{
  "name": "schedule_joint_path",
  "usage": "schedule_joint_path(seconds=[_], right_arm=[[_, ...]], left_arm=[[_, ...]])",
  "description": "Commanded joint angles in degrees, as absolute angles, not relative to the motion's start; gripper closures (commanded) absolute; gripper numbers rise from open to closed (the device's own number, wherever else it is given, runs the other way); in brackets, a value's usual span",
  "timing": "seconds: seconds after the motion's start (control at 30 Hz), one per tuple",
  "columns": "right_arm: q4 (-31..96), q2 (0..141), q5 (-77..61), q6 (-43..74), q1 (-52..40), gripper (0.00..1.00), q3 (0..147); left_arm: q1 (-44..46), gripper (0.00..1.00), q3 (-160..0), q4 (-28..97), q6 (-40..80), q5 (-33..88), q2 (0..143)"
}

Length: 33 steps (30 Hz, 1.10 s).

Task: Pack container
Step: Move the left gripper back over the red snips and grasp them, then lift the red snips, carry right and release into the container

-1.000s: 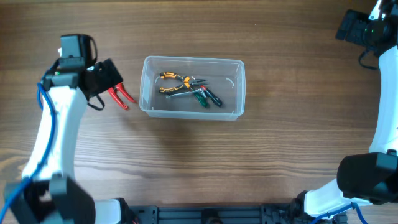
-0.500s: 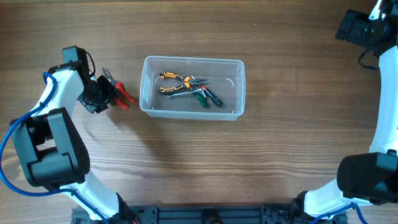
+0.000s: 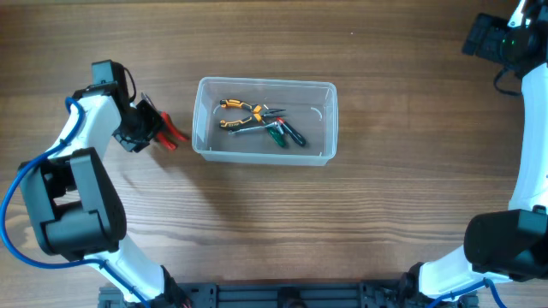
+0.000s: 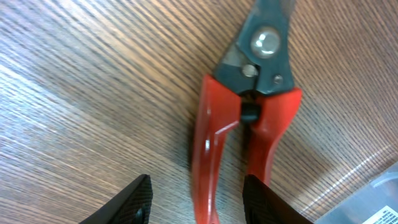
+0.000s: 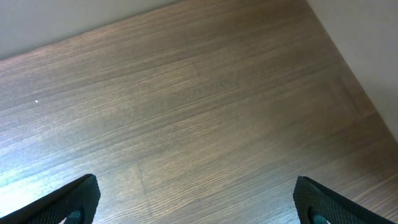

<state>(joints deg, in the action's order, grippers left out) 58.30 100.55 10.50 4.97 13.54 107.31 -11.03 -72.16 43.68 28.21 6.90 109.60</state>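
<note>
The container (image 3: 200, 120), a clear plastic tub, stands mid-table with orange-handled pliers (image 3: 238, 111) and green-handled tools (image 3: 278, 133) inside. Red-handled cutters (image 3: 169, 133) lie on the wood just left of it. My left gripper (image 3: 151, 128) is down over them. In the left wrist view the red handles (image 4: 214, 143) run between the half-closed fingers of the left gripper (image 4: 198, 182). The right finger (image 4: 261, 199) lies against one handle. Bare wood shows between the left finger (image 4: 134, 202) and the other. My right gripper (image 5: 198, 186) hangs open over bare table at the far right.
A corner of the tub (image 4: 385, 190) shows at the lower right of the left wrist view, close to the cutters. The right arm (image 3: 522, 128) runs along the table's right edge.
My left arm swung round and dropped onto the red handles, and its jaws closed from wide to about half. The cutters barely shifted. The right arm has not moved.
</note>
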Motion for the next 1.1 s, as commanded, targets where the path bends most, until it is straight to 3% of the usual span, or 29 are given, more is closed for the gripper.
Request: schedule_joint_path(seconds=[0.0, 0.87, 0.93, 1.0, 1.07], right_arm=[[58.28, 100.82, 10.44, 6.02, 13.41, 0.00, 107.57], [58.28, 100.82, 10.46, 6.00, 13.41, 0.00, 107.57], [58.28, 100.82, 10.44, 6.00, 13.41, 0.00, 107.57], [58.28, 100.82, 10.44, 6.02, 13.41, 0.00, 107.57], [58.28, 100.82, 10.44, 6.02, 13.41, 0.00, 107.57]], left_arm=[[-9.15, 0.50, -72.03, 42.41, 29.19, 5.87, 109.32], [-8.73, 0.48, -72.03, 41.23, 30.48, 0.08, 115.33], [-8.73, 0.53, -72.03, 41.08, 30.48, 0.12, 115.33], [-8.73, 0.71, -72.03, 40.82, 30.48, 0.10, 115.33], [-8.73, 0.79, -72.03, 40.49, 30.48, 0.10, 115.33]])
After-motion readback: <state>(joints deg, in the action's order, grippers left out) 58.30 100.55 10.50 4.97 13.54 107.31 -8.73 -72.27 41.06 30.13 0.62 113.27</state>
